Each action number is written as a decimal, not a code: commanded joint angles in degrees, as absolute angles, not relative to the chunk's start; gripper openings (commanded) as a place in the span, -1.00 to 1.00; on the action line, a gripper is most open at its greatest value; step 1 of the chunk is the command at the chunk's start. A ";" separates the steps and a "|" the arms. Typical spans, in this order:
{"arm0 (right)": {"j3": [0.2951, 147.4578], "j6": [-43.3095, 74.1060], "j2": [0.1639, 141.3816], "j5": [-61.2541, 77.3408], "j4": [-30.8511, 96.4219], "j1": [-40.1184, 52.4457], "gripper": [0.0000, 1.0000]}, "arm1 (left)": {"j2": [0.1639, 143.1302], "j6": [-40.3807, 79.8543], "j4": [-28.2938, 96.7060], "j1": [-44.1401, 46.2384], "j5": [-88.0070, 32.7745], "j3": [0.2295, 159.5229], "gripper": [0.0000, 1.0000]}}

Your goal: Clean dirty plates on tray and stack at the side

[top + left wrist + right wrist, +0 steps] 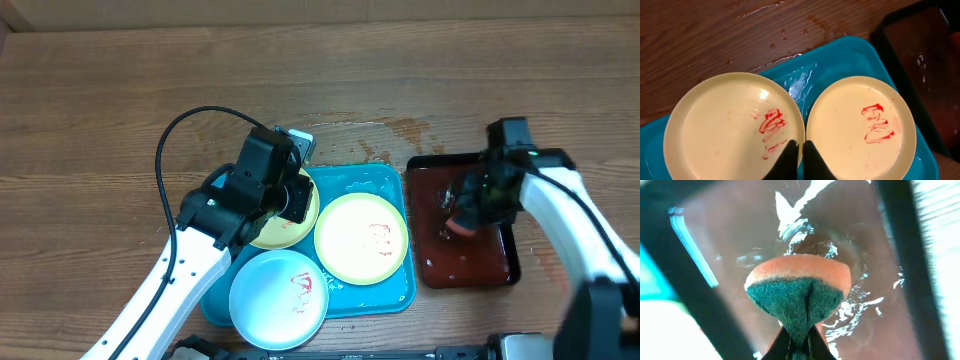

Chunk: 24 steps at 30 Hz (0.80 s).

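Three dirty plates with red smears lie on the turquoise tray [365,180]. One yellow-green plate [275,232] [725,130] sits at the back left, a second one [362,238] [860,130] to its right, and a pale blue-white one [278,298] in front. My left gripper [298,200] [801,157] is nearly closed above the right rim of the back-left plate, which rests flat. My right gripper [470,208] [800,342] is shut on an orange sponge with a green scouring face [800,287], held just above the water in the dark red tray [470,265] [880,270].
The dark red tray [920,45] stands directly right of the turquoise tray [840,60], almost touching it. Water is spilled on the wooden table behind both trays [390,130] [765,7]. A black cable [165,150] loops over my left arm.
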State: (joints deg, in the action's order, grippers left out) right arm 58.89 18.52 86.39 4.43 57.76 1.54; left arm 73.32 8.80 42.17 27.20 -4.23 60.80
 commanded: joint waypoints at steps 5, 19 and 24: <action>59.68 16.12 83.35 4.58 66.13 1.61 -0.92 | 73.82 5.08 42.19 27.40 -4.34 62.02 -0.91; 55.42 19.75 93.30 8.19 57.23 1.58 -0.92 | 78.85 0.16 42.04 27.42 -7.51 61.98 0.03; 55.42 19.94 97.54 8.21 54.19 1.58 -0.92 | 81.38 0.05 42.17 27.42 -14.81 61.98 0.22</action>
